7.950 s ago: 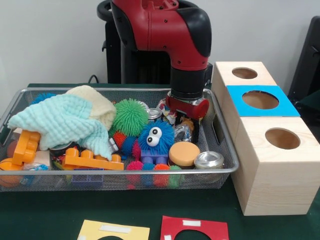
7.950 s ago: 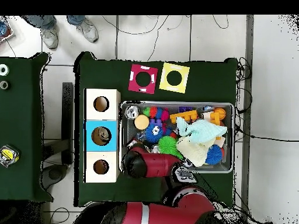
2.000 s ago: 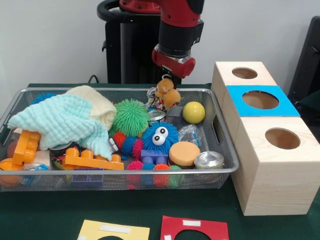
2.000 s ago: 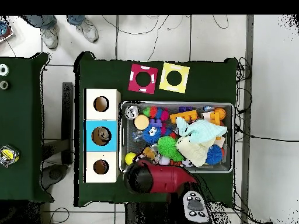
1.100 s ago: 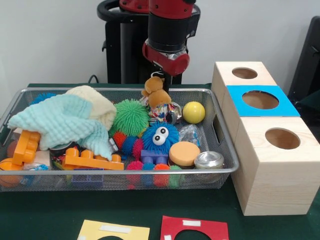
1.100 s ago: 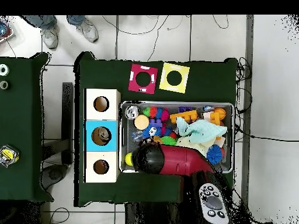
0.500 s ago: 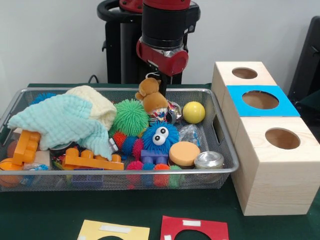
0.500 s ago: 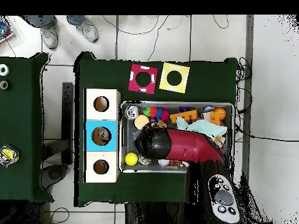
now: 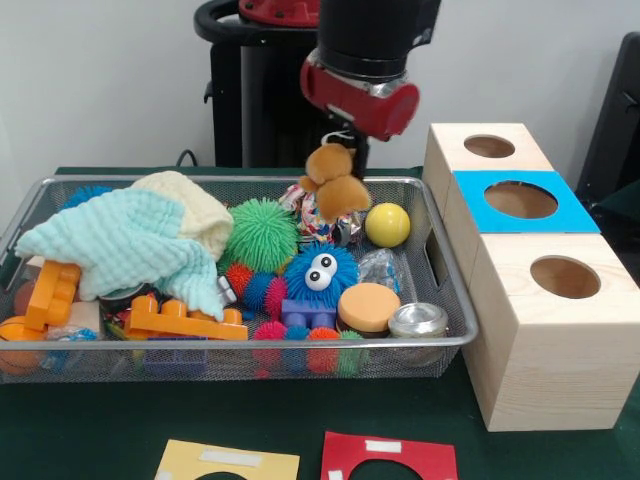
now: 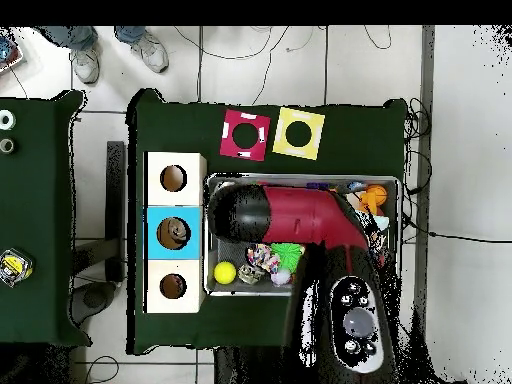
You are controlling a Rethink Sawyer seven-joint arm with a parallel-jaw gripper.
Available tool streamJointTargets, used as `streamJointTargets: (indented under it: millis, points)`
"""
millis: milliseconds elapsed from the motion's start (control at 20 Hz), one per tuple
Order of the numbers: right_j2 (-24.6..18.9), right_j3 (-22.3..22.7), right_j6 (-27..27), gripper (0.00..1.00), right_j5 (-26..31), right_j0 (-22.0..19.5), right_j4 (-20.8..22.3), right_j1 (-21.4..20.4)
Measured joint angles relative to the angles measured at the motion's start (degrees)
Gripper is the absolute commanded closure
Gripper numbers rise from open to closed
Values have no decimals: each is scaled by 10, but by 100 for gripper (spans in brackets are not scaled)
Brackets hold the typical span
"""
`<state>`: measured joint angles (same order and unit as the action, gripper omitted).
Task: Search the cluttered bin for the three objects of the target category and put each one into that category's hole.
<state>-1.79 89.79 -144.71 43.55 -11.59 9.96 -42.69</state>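
The bin (image 9: 250, 343) is a silver wire-mesh basket full of toys, and its rim also shows in the overhead view (image 10: 401, 240). My gripper (image 9: 341, 152) hangs under the red wrist. It is shut on a brown plush toy (image 9: 335, 186) and holds it above the bin's far right part, beside a yellow ball (image 9: 387, 224). Three wooden boxes with round holes stand right of the bin; the middle one has a blue top (image 9: 521, 200) (image 10: 173, 232). In the overhead view the arm (image 10: 290, 215) covers the gripper and the plush.
The bin holds a mint cloth (image 9: 120, 240), a green spiky ball (image 9: 260, 234), a blue fuzzy ball with eyes (image 9: 320, 272), orange plastic pieces (image 9: 180, 320) and a metal tin (image 9: 418, 320). Yellow (image 10: 298, 132) and red (image 10: 245, 134) cards lie on the table. A person's feet (image 10: 85, 60) show at the overhead view's top.
The gripper rose over the bin with the brown plush, still holding it. The arm has reached further over the bin.
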Motion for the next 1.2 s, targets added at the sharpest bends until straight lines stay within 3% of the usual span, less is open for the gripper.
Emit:
streamJointTargets:
  millis: [550,1200]
  points:
    - [4,-84,0,100,64,104,-10,2]
    - [60,-211,-2,100,106,154,-39,61]
